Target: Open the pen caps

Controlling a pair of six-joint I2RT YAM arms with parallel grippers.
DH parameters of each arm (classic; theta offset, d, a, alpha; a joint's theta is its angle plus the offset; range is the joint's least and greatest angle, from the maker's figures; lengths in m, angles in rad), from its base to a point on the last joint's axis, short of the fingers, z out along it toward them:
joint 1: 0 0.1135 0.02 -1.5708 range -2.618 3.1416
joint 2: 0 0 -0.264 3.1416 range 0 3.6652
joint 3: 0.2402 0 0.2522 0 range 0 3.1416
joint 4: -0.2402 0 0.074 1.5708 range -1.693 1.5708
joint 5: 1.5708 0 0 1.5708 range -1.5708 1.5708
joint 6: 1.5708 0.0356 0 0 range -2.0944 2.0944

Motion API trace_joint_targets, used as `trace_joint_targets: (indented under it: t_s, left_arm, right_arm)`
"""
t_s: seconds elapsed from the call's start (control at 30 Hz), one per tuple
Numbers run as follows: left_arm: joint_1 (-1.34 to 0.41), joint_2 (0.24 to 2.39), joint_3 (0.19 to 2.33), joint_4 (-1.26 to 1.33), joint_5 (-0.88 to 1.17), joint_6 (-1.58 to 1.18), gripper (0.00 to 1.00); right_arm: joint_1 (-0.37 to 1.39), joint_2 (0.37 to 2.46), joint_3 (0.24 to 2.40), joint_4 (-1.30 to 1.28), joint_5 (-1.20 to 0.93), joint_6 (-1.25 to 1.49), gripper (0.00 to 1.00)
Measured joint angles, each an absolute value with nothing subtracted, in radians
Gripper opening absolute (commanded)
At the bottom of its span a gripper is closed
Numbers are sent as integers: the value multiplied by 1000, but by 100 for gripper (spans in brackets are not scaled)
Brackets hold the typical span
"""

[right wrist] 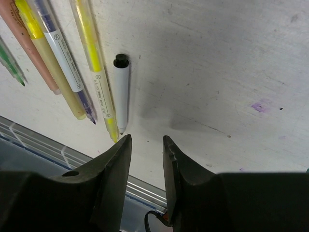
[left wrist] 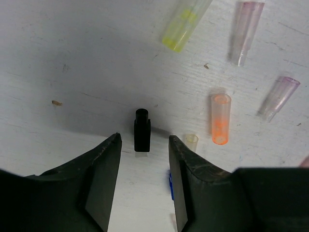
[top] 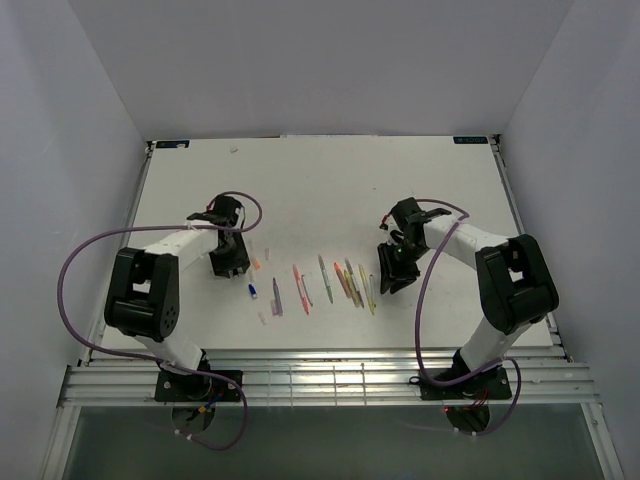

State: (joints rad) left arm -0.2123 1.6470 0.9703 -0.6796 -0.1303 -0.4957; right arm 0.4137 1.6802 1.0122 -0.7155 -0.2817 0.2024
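Note:
In the left wrist view a short black cap (left wrist: pixel 142 130) lies on the white table just beyond my left gripper (left wrist: pixel 144 137), which is open and empty, its tips either side of the cap's near end. Loose caps lie nearby: orange (left wrist: pixel 220 119), yellow (left wrist: pixel 186 24), two pale purple ones (left wrist: pixel 245 31) (left wrist: pixel 279 98) and a small clear one (left wrist: pixel 190 141). My right gripper (right wrist: pixel 146 140) is open and empty, close to the tip of an uncapped white pen (right wrist: pixel 121 92). Beside that pen lie a yellow pen (right wrist: pixel 94 67) and a purple pen (right wrist: pixel 63 58).
From above, a row of thin pens (top: pixel 325 280) lies between the left gripper (top: pixel 228 262) and the right gripper (top: pixel 392 275). A blue piece (top: pixel 253 291) lies near the left gripper. The table's slatted front edge (top: pixel 320 380) is close behind the right gripper. White walls enclose the table.

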Motion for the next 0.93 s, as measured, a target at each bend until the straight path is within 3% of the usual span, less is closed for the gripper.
trace_joint_targets:
  t_s: [0.2, 0.4, 0.5, 0.53, 0.57, 0.6, 0.67, 0.7, 0.93]
  left_arm:
    - [-212, 1602, 967, -698, -131, -502, 59]
    - [-212, 1523, 969, -728, -121, -522, 62]
    - [-212, 1477, 984, -748, -100, -540, 62]
    - [-212, 1462, 989, -752, -85, -550, 63]
    - [-212, 1451, 992, -752, -74, -559, 63]
    - [-212, 1437, 994, -752, -57, -571, 64]
    - [-212, 1404, 994, -753, -4, -605, 72]
    - [-212, 1383, 993, -751, 27, -620, 97]
    - [-212, 1152, 846, -621, 264, -812, 98]
  right_arm:
    - [414, 1663, 1019, -718, -278, 202, 41]
    - [414, 1597, 1019, -737, -265, 204, 52]
    - [414, 1559, 1018, -745, -261, 209, 66]
    - [414, 1545, 1017, -749, -259, 210, 89]
    - [414, 1529, 1016, -757, -257, 221, 99]
    - [414, 1512, 1013, -763, -254, 220, 90]
    - [414, 1470, 998, -765, -249, 224, 90]
    - [414, 1449, 988, -772, -247, 228, 90]
    - [414, 1261, 838, -789, -257, 257, 90]
